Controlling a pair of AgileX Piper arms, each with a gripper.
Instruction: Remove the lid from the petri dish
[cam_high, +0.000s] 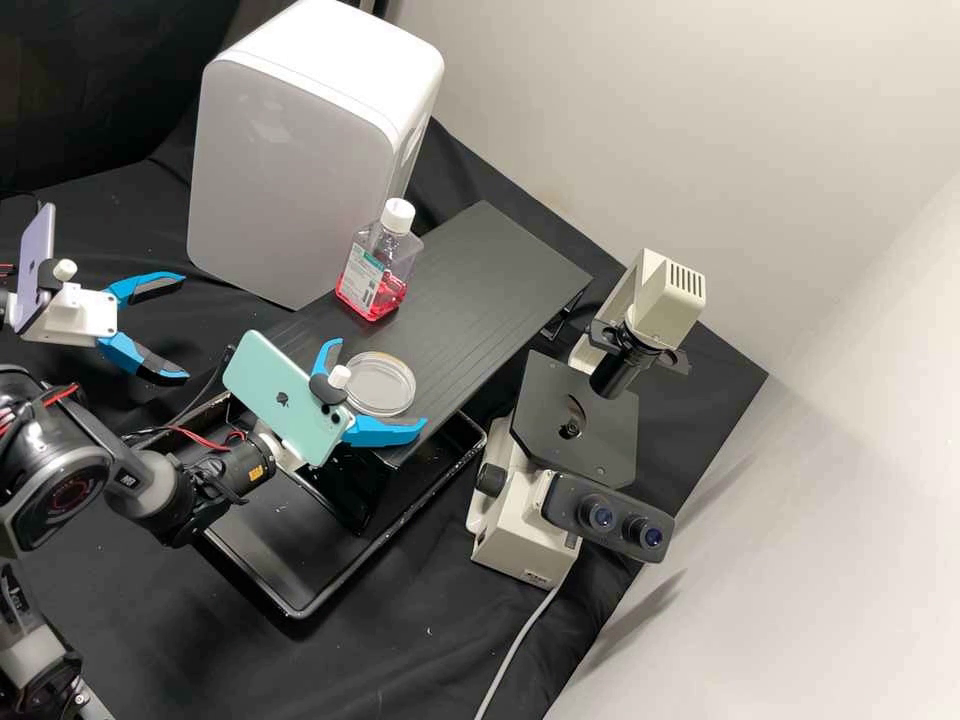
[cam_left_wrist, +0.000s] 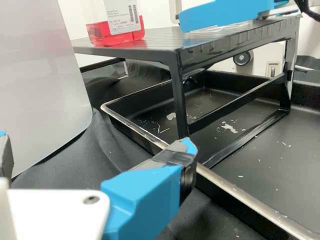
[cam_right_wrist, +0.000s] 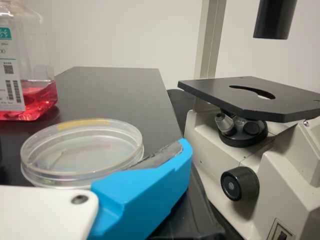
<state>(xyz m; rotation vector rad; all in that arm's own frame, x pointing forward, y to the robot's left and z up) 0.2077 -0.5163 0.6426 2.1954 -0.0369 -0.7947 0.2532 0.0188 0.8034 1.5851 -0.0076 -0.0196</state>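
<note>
A clear petri dish (cam_high: 379, 384) (cam_right_wrist: 82, 150) with its lid on sits at the near end of a raised black shelf (cam_high: 480, 280). A yellow mark shows on its far rim. My right gripper (cam_high: 381, 386) is open and straddles the dish at shelf height, one blue finger on each side. In the right wrist view one finger (cam_right_wrist: 150, 182) lies close beside the dish wall; I cannot tell whether it touches. My left gripper (cam_high: 182, 327) is open and holds nothing, off to the left of the shelf above the black cloth.
A flask of red liquid (cam_high: 375, 262) stands farther back on the shelf. A white box (cam_high: 300, 140) is behind it. A microscope (cam_high: 590, 430) stands to the right. The shelf rests in a shallow black tray (cam_high: 300, 590) (cam_left_wrist: 260, 200).
</note>
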